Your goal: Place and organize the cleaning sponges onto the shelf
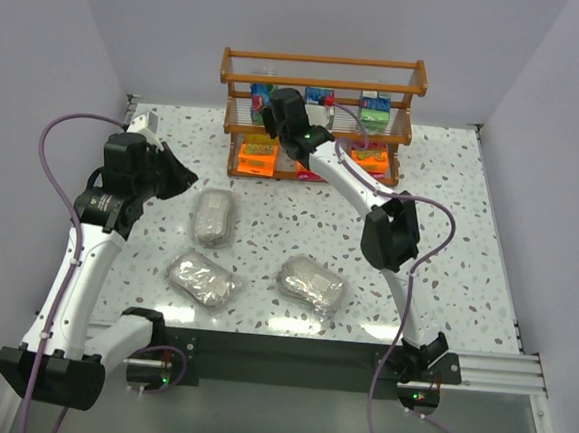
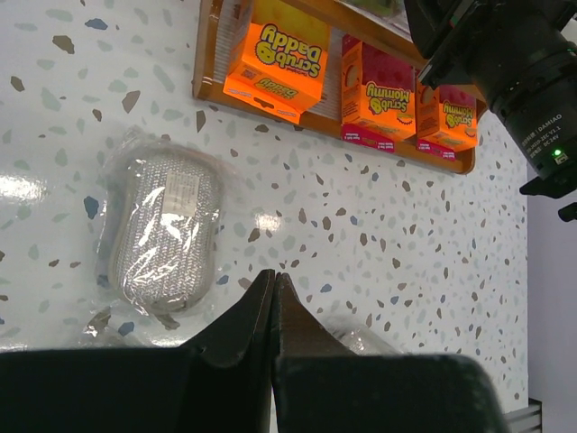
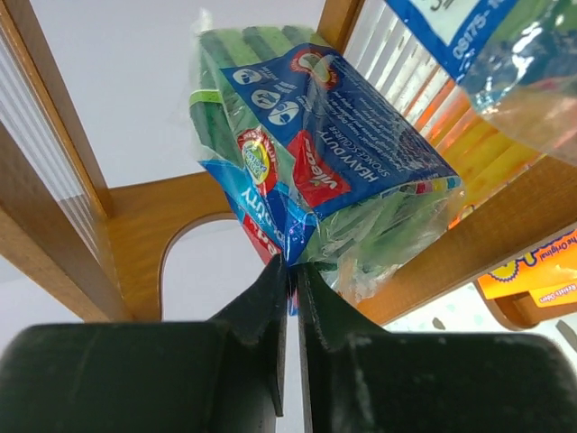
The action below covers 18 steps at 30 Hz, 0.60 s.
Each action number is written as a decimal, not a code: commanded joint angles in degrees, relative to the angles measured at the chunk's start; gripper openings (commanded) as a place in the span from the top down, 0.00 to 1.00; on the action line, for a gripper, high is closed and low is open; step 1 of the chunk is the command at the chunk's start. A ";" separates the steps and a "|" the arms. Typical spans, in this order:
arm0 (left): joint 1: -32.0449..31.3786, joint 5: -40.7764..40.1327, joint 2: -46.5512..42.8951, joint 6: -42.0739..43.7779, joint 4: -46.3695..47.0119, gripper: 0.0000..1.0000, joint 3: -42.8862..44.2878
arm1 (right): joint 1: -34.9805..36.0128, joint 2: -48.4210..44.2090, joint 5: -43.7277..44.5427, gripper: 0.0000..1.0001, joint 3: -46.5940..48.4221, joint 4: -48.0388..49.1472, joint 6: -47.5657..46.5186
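The wooden shelf (image 1: 323, 71) stands at the table's far side. My right gripper (image 1: 274, 115) reaches into the left of its middle tier. In the right wrist view it (image 3: 293, 266) is shut on the wrap edge of a green/blue sponge pack (image 3: 315, 153). Two more green/blue packs (image 1: 317, 98) (image 1: 375, 110) stand on that tier. Orange-and-pink packs (image 2: 279, 59) (image 2: 379, 90) (image 2: 446, 117) stand on the bottom tier. Three silvery packs (image 1: 213, 216) (image 1: 202, 280) (image 1: 311, 283) lie on the table. My left gripper (image 2: 274, 275) is shut and empty, hovering near the far silvery pack (image 2: 162, 230).
The right arm (image 1: 389, 229) stretches diagonally from the near edge to the shelf, over the table's right half. The shelf's wooden side post (image 3: 54, 153) is close to the left of the held pack. White walls enclose the table on three sides.
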 commanded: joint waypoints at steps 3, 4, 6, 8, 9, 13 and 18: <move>0.64 -0.91 -2.23 -2.15 2.40 1.00 -1.36 | -0.22 0.15 1.80 0.70 2.27 4.64 1.14; 0.64 -0.82 -2.23 -2.15 2.49 1.00 -1.45 | -0.31 -0.02 1.44 0.66 2.36 4.64 1.14; 0.64 -0.65 -2.23 -2.33 2.84 1.00 -1.54 | -0.22 -0.81 1.18 0.48 1.58 4.91 0.44; 0.64 -0.82 -2.23 -2.33 3.10 1.00 -1.54 | -0.22 -2.65 0.83 0.02 -0.62 6.92 -0.27; 0.73 -0.82 -2.15 -2.24 3.02 1.00 -1.36 | -0.22 -3.44 -0.13 0.01 -1.50 7.63 -0.97; 0.64 -0.82 -2.06 -2.07 3.11 1.00 -1.10 | -0.14 -8.80 -3.91 0.02 -9.47 11.92 -1.32; 0.64 -0.48 -1.71 -1.98 4.15 1.00 -2.06 | 0.92 -21.87 -8.83 0.02 -24.33 19.04 -3.86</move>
